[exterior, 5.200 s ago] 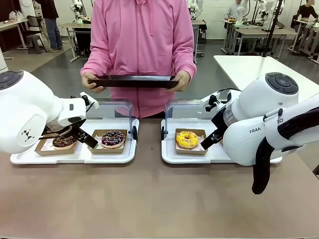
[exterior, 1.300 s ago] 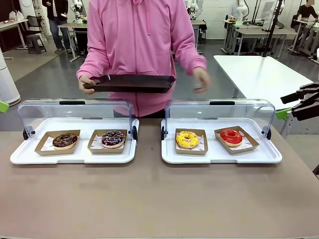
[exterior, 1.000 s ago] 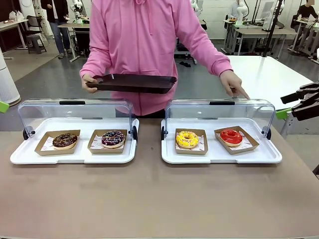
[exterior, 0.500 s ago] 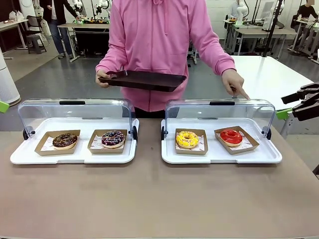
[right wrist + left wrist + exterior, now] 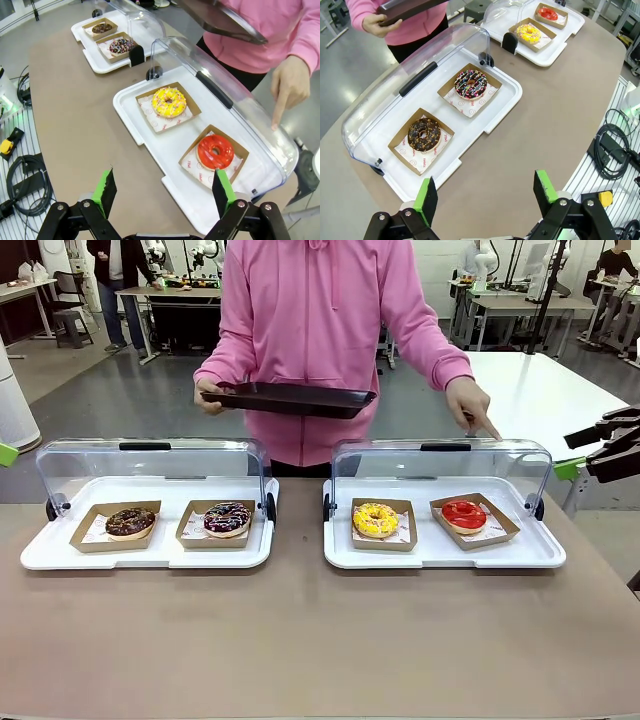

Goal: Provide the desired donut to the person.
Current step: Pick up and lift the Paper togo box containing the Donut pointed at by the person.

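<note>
Brown tabletop (image 5: 320,640) runs across the front view, with a workshop of other tables behind it. At its far side stands the person (image 5: 310,320) in a pink hooded sweatshirt.

Two white trays sit side by side on the tabletop with a narrow gap between them: the left tray (image 5: 40,558) and the right tray (image 5: 545,558). Each has a clear lid, the left lid (image 5: 150,465) and the right lid (image 5: 440,465), swung up and back toward the person, so the donuts lie uncovered.

The person holds a dark tray (image 5: 290,398) level at waist height, one hand (image 5: 210,398) gripping its edge. The pointing hand (image 5: 470,400) reaches out over the right tray, index finger aimed down at the top of the right lid. Whether it touches the lid I cannot tell.

Four donuts each rest in an open cardboard holder. The left tray carries a chocolate donut (image 5: 130,521) at the outer end and a sprinkled donut (image 5: 227,517) toward the middle. The right tray carries a yellow donut (image 5: 376,519) toward the middle and the red donut (image 5: 463,513) at the outer end, below the pointing finger.

In the left wrist view the left jaws stand wide open, their green pads (image 5: 426,199) apart with nothing between, above the tabletop short of the left tray. In the right wrist view the right jaws are likewise spread wide and empty, green pads (image 5: 222,192) high above the tabletop, out beyond the right tray's outer end.
</note>
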### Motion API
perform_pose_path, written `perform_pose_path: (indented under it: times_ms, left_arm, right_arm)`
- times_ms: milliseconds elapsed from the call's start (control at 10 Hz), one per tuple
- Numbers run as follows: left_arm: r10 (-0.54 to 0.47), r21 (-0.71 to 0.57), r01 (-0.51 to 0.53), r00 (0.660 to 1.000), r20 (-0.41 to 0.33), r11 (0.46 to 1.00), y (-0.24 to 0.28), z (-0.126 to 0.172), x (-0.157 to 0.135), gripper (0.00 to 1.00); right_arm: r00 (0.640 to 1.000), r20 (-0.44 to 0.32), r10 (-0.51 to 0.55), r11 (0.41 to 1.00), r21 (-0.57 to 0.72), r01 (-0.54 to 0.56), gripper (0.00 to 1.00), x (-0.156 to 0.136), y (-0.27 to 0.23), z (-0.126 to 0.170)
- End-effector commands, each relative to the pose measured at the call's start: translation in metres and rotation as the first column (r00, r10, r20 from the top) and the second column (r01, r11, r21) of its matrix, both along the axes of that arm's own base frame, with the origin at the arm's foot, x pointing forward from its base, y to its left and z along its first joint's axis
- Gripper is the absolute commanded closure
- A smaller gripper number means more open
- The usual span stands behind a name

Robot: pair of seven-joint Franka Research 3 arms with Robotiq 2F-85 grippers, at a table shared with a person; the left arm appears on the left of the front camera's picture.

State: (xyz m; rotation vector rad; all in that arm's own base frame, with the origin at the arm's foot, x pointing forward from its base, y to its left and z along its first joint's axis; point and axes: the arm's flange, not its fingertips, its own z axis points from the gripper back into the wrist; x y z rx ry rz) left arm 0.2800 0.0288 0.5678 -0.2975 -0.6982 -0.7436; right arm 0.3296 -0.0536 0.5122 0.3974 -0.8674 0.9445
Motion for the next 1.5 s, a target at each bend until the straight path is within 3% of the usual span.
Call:
perform_pose_path:
  times_ms: [0, 300, 600, 800, 1000, 1200, 1400]
  left_arm:
    - [-0.002, -0.005, 0.002, 1.000, 0.009, 1.000, 0.001, 0.000, 0.000, 0.00]
    - [-0.002, -0.005, 0.002, 1.000, 0.009, 1.000, 0.001, 0.000, 0.000, 0.00]
    - [-0.002, -0.005, 0.002, 1.000, 0.009, 1.000, 0.001, 0.000, 0.000, 0.00]
    - [-0.002, -0.005, 0.002, 1.000, 0.009, 1.000, 0.001, 0.000, 0.000, 0.00]
    - [-0.002, -0.005, 0.002, 1.000, 0.009, 1.000, 0.001, 0.000, 0.000, 0.00]
    - [-0.002, -0.005, 0.002, 1.000, 0.009, 1.000, 0.001, 0.000, 0.000, 0.00]
    - [-0.002, -0.005, 0.002, 1.000, 0.009, 1.000, 0.001, 0.000, 0.000, 0.00]
  right_arm:
    - [1.000, 0.012, 0.019, 1.000, 0.019, -0.019, 0.00, 0.002, 0.000, 0.000]
    - [1.000, 0.000, 0.000, 1.000, 0.000, 0.000, 0.00, 0.000, 0.000, 0.000]
    - [0.976, -0.145, 0.164, 0.898, -0.388, -0.209, 0.00, 0.040, 0.050, -0.006]
    - [0.959, -0.208, 0.194, 0.806, -0.523, -0.277, 0.00, 0.068, 0.066, -0.044]
    - [0.931, -0.225, 0.289, 0.706, -0.606, -0.366, 0.00, 0.092, 0.061, -0.094]
    - [0.908, -0.271, 0.319, 0.618, -0.668, -0.416, 0.00, 0.110, 0.052, -0.119]
    - [0.881, -0.293, 0.372, 0.618, -0.631, -0.470, 0.00, 0.133, 0.052, -0.142]
